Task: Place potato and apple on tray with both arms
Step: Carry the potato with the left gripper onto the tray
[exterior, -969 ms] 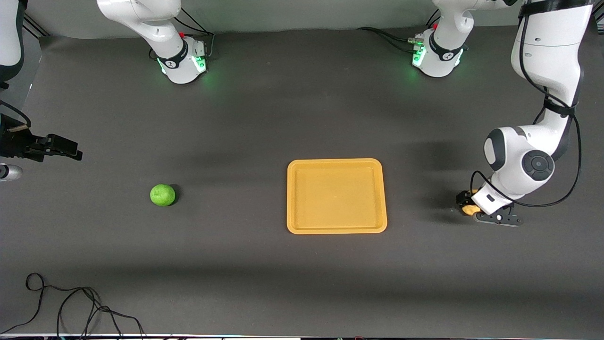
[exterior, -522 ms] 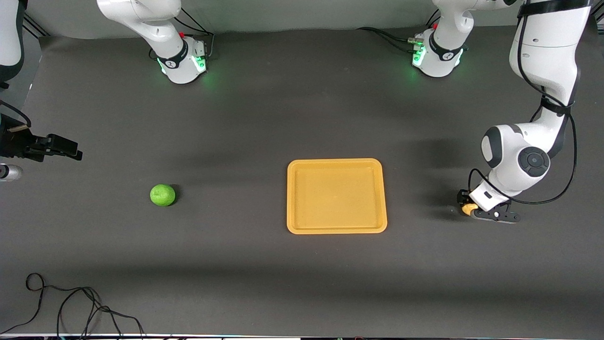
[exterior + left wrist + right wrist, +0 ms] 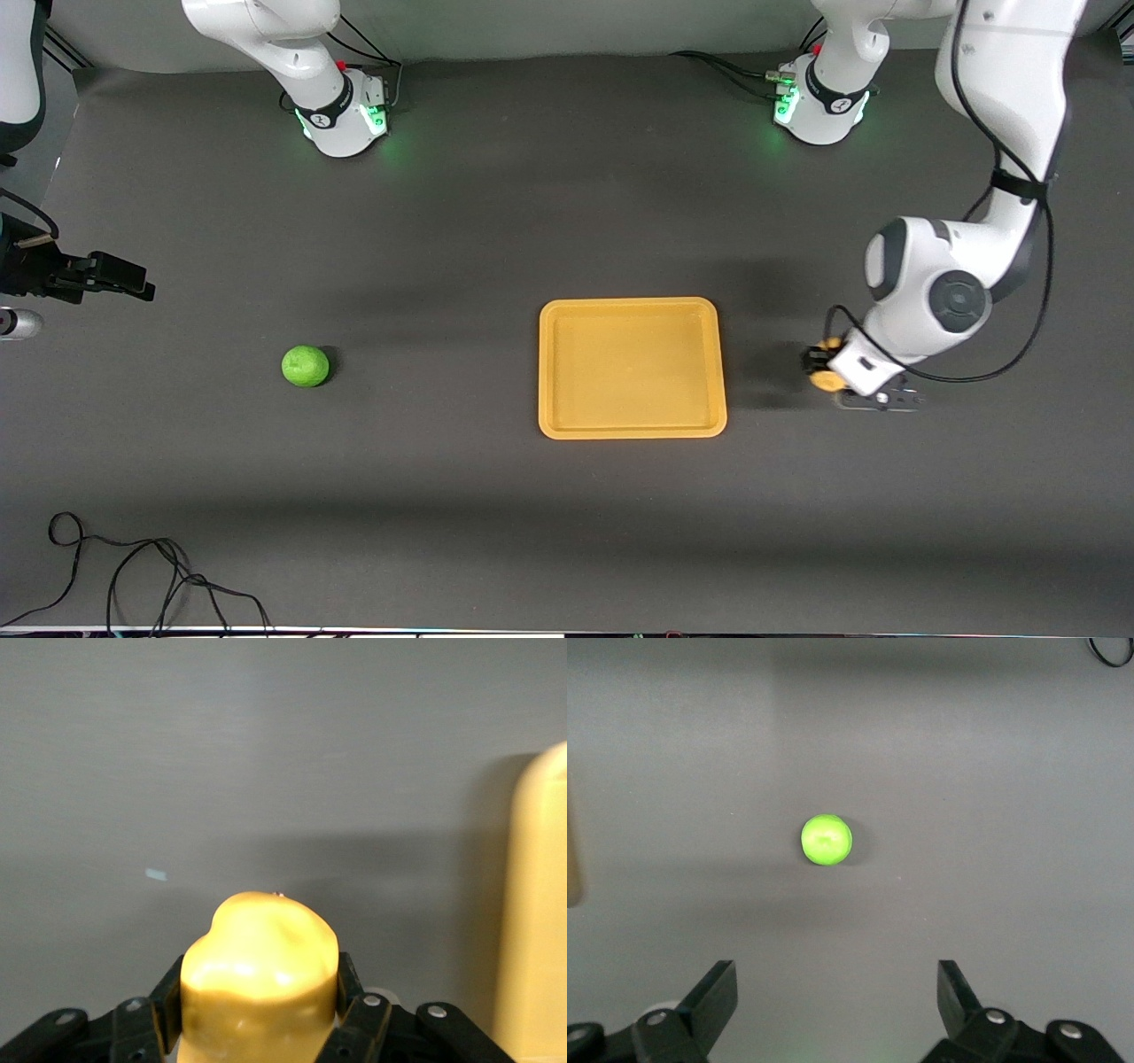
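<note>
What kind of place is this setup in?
Probably a robotics lab bench: two fixed arms on a dark mat, left gripper carrying a potato, with an apple and orange tray as props.

Even, diffuse overhead light; the matte dark grey table cover [image 3: 496,221] shows no glare. Soft broad shadow bands cross it in the front view, one above the flat orange-yellow plastic tray [image 3: 632,367], another low, nearer the camera. The left arm's white jointed body [image 3: 939,292] casts a blurred shadow toward the tray. The small round green apple [image 3: 305,365] has a short, tight shadow beside it. Green glow spills from both arm bases onto the cover. In the left wrist view the lumpy yellow potato [image 3: 260,979] is close, soft-focused, with bright highlights; the tray edge [image 3: 536,904] blurs too. Right wrist view is evenly lit, apple [image 3: 826,839] fairly sharp.
</note>
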`<state>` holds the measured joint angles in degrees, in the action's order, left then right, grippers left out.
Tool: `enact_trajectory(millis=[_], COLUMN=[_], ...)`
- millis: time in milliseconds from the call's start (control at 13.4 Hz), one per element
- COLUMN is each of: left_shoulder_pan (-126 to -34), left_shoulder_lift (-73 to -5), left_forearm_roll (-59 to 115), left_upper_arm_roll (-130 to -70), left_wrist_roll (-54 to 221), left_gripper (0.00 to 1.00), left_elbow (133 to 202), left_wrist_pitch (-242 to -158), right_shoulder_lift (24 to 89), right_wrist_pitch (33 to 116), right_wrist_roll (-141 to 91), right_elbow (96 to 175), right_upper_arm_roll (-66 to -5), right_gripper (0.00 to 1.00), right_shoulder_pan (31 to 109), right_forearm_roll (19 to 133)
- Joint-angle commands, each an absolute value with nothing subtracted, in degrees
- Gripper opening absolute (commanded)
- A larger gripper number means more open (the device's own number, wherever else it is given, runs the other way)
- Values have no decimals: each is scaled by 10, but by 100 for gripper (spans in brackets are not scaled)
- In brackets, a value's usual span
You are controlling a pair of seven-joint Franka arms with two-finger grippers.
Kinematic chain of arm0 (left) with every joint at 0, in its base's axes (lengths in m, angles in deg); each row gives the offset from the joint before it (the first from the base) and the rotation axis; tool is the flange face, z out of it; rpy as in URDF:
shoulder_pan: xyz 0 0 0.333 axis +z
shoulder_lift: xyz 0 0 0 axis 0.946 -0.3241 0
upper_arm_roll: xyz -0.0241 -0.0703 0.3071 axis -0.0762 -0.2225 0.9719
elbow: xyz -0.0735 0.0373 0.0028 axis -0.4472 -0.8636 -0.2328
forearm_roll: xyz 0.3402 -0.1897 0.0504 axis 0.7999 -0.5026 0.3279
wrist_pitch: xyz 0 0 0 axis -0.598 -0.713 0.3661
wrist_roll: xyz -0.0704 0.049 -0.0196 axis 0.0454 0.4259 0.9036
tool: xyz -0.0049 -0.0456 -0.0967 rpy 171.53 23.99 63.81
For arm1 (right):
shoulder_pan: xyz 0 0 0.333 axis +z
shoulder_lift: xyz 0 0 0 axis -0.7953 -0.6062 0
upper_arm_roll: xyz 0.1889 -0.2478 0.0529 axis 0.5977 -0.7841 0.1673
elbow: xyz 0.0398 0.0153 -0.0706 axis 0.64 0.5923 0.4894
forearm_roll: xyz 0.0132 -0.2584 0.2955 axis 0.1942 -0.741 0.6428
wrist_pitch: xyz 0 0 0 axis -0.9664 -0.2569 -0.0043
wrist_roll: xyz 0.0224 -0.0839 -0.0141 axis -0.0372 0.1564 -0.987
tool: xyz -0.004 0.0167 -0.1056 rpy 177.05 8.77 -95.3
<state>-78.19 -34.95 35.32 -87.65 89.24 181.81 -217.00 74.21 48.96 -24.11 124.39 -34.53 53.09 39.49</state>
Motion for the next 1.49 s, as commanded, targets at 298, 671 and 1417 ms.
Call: enact_trajectory(millis=[298, 671, 1417], left_shoulder_pan=[-914, -954, -946], left_shoulder_lift=[-443, -518, -473], left_forearm_roll=[357, 373, 381], left_upper_arm_roll=[-892, -887, -872], left_wrist_roll=[1143, 1203, 1197], left_gripper=[34, 34, 100], left_elbow=[1742, 1713, 1682], left_wrist_pitch=[-2225, -2301, -2196], right_shoulder_lift=[747, 747, 747], right_wrist_pitch=[487, 487, 487], right_wrist_roll=[-228, -228, -228], right_elbow=[1250, 1250, 1250], right_upper_arm_roll=[-350, -350, -350], right_gripper=[100, 100, 100], right_shoulder_pan=[538, 538, 538], right_forearm_roll=[392, 392, 392])
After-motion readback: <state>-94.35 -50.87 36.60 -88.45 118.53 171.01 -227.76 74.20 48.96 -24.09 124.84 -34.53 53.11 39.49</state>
